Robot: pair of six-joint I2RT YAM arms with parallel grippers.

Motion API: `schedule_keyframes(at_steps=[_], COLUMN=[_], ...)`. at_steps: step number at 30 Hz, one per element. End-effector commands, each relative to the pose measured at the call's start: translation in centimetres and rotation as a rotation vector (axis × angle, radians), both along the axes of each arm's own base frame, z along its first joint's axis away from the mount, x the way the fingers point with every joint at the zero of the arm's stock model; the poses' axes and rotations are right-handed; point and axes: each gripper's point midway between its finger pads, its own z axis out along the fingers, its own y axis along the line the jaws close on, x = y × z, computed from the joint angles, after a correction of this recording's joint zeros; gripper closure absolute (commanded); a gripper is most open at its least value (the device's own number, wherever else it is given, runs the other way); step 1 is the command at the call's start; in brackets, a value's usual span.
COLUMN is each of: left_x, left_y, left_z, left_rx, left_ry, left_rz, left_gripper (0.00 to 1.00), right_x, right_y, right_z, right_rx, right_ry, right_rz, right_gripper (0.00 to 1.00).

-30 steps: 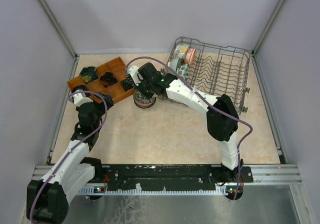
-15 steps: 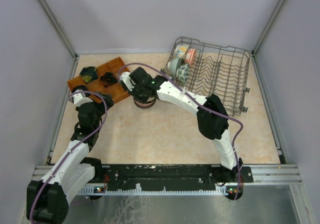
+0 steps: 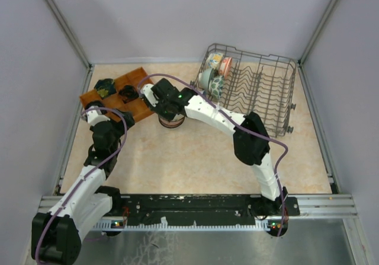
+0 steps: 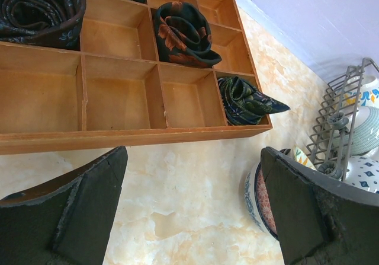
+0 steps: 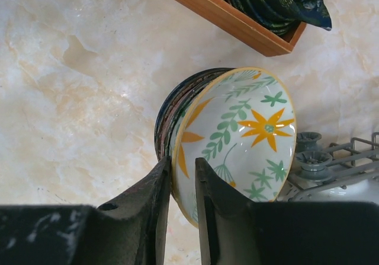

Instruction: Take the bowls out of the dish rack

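Left, top view: left gripper with fingers wide apart, holding nothing, just short of the wooden tray. Centre, off the tray's right corner: stack of bowls on the table, leaf bowl topmost. Right gripper is nearly closed, one finger on each side of that rim, which lies by the left finger in the narrow gap. Upper right: dish rack, more bowls on edge in its left end.

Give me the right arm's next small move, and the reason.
Probably spread the right gripper wider and lift straight off. The leaf bowl already rests on the stack beside the tray, with its rim between the fingers. More bowls wait in the rack.
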Motion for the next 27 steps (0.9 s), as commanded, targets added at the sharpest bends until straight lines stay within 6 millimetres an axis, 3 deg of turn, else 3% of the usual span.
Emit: schedule_keyframes(at_steps=[1, 12, 14, 19, 27], left_x=[0.2, 0.0, 0.0, 0.0, -0.1], left_y=[0.1, 0.2, 0.2, 0.1, 0.2], left_z=[0.6, 0.7, 0.7, 0.7, 0.7], left_rx=[0.002, 0.004, 0.003, 0.001, 0.003], left_ry=[-0.021, -0.024, -0.024, -0.024, -0.024], left_rz=[0.000, 0.004, 0.004, 0.000, 0.004], left_gripper=[0.01, 0.01, 0.01, 0.01, 0.01], right_x=[1.0, 0.3, -0.1, -0.4, -1.2], right_y=[1.0, 1.0, 1.1, 1.1, 1.8], right_z=[2.8, 4.4, 4.6, 4.2, 2.6], right_rx=[0.032, 0.086, 0.101, 0.093, 0.046], right_ry=[-0.080, -0.097, -0.095, -0.086, -0.102], right_rz=[-0.015, -0.016, -0.007, -0.007, -0.015], right_gripper=[0.76, 0.70, 0.72, 0.88, 0.93])
